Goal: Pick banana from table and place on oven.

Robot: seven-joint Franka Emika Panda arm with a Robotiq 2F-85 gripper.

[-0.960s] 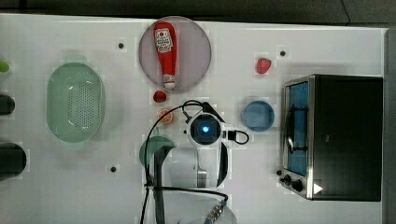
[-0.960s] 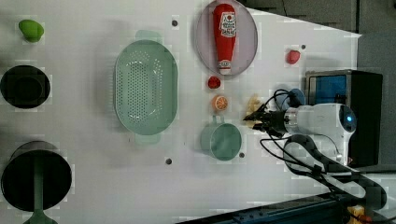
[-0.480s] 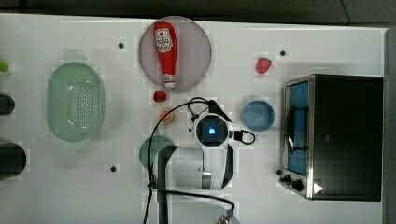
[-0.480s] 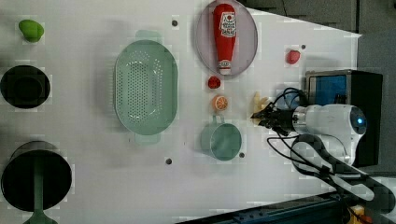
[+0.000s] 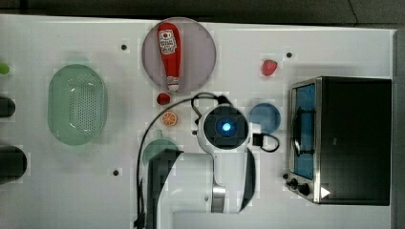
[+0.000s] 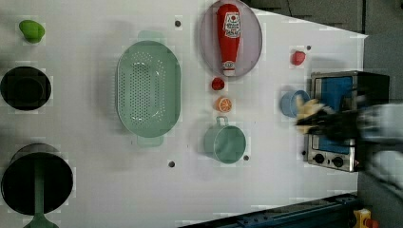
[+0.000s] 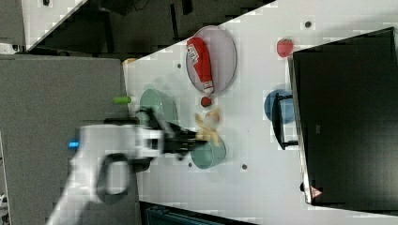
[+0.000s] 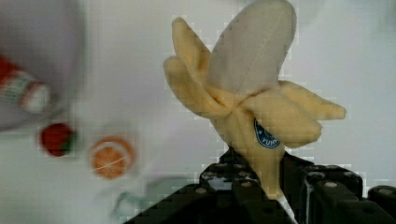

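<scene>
The banana (image 8: 252,93), pale yellow with its peel flaps spread and a blue sticker, stands up from my gripper (image 8: 271,189), which is shut on its stem end. In the left view the banana (image 6: 309,107) hangs above the table (image 6: 95,190), beside the blue bowl and just short of the oven (image 6: 332,152), with my blurred gripper (image 6: 317,124) behind it. In the right view the banana (image 7: 209,125) is carried over the green cup. From the top view my arm's wrist (image 5: 224,127) covers the banana; the oven (image 5: 356,138) stands at the top view's right.
Near the arm are a blue bowl (image 5: 265,117), a green cup (image 6: 225,142), an orange slice (image 5: 168,118) and a small red fruit (image 5: 163,98). A ketchup bottle (image 5: 170,52) lies on a round plate. A green colander (image 5: 76,105) and dark pots sit at the top view's left.
My arm has lifted the banana almost straight up, between the orange slice and the blue bowl.
</scene>
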